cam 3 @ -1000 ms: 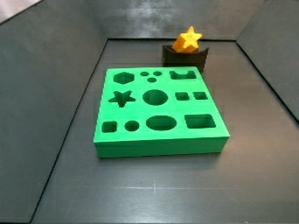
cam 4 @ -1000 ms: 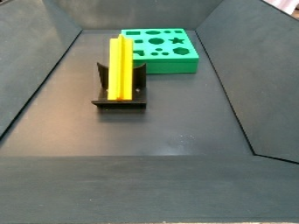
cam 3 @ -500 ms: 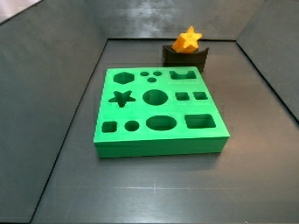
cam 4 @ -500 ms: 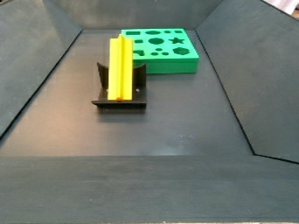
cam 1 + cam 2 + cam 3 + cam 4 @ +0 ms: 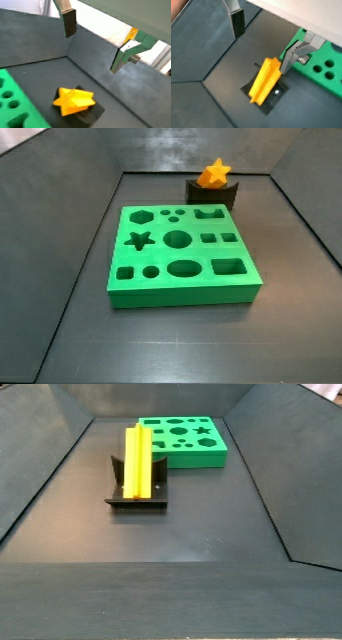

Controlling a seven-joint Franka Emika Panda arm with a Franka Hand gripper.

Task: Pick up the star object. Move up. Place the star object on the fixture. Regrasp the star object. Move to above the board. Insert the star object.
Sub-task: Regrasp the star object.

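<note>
End effector [image 5: 93, 46] (empty, spread) apparently above star object [image 5: 73, 100] on fixture [image 5: 90, 116].

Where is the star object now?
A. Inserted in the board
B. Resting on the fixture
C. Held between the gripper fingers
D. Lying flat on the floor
B: the star object lies on the fixture, beside the board; the gripper is open above it, holding nothing.
</note>
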